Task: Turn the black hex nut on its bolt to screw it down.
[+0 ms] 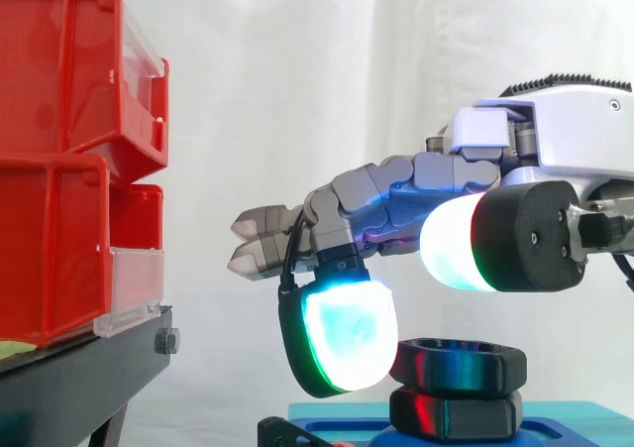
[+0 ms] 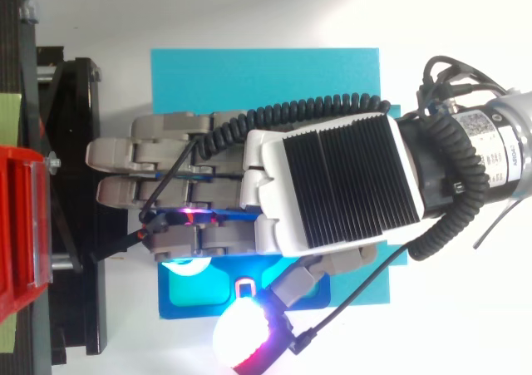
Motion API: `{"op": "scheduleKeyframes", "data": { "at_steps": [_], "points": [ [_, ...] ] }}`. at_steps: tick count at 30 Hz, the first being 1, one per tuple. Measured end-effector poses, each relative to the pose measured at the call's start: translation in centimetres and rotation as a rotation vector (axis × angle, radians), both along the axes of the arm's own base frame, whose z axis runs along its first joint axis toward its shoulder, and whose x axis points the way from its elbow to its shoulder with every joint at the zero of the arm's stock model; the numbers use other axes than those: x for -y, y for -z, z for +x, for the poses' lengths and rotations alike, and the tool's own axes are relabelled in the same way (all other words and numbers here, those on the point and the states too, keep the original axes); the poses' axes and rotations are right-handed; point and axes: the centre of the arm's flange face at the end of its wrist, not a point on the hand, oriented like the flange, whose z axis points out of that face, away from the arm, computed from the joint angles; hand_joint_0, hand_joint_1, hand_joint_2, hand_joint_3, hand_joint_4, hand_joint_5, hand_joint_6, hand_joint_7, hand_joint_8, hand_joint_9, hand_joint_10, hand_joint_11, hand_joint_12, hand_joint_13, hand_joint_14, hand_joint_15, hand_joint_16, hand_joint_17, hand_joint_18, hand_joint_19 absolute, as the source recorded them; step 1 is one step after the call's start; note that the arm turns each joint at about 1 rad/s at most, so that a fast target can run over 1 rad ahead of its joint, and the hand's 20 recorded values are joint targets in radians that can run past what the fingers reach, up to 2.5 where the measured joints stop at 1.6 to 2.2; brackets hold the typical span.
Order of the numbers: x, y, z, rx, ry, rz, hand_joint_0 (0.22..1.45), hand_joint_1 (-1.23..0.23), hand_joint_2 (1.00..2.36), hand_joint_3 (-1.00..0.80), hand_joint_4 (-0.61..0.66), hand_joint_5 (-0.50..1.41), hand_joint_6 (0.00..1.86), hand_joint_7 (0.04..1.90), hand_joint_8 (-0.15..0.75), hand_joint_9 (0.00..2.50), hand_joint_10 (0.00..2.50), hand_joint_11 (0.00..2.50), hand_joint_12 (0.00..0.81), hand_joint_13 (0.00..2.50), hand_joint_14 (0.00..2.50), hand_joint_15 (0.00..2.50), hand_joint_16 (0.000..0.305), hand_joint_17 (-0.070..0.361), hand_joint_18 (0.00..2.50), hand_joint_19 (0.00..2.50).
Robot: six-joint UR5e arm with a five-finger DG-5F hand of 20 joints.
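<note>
side view: the robot hand (image 1: 416, 184) is seen reaching in level, with most fingers stretched out flat and one finger bent downward. nothing is gripped. the bent finger's cyan-green pad (image 1: 342, 333) is held near the black hex nut (image 1: 458, 366), on the nut's far side from the wrist, and does not touch it. the thumb pad (image 1: 451, 244), lit white with a red and green rim, is held above the nut and apart from it. the nut is found directly below the robot hand, stacked on a second black hex piece (image 1: 456, 412), which is seated on a blue base plate (image 1: 565, 417). beyond the fingertips, well apart from them, red bins (image 1: 59, 160) are carried on a black stand (image 1: 79, 368).

from the top view, the nut is covered by the robot hand (image 2: 320, 188). the blue base plate (image 2: 195, 296) is seen under the fingers, resting on a cyan sheet (image 2: 266, 71).
</note>
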Motion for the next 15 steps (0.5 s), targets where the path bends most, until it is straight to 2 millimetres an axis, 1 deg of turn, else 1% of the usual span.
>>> {"op": "scheduleKeyframes", "data": {
  "at_steps": [8,15],
  "points": [
    [0.7,0.0,-0.1,0.008,-0.011,-0.035,0.49,-0.30,1.00,-0.50,0.27,-0.12,0.57,1.34,0.275,0.29,0.00,0.00,0.347,0.07,0.00,0.00,0.049,0.110,0.14,0.12],
    [1.7,0.0,-0.3,0.012,-0.023,-0.043,0.49,-0.30,1.00,-0.50,0.27,-0.12,0.57,1.33,0.276,0.30,0.00,0.00,0.347,0.07,0.00,0.00,0.049,0.110,0.15,0.13]
  ]
}}
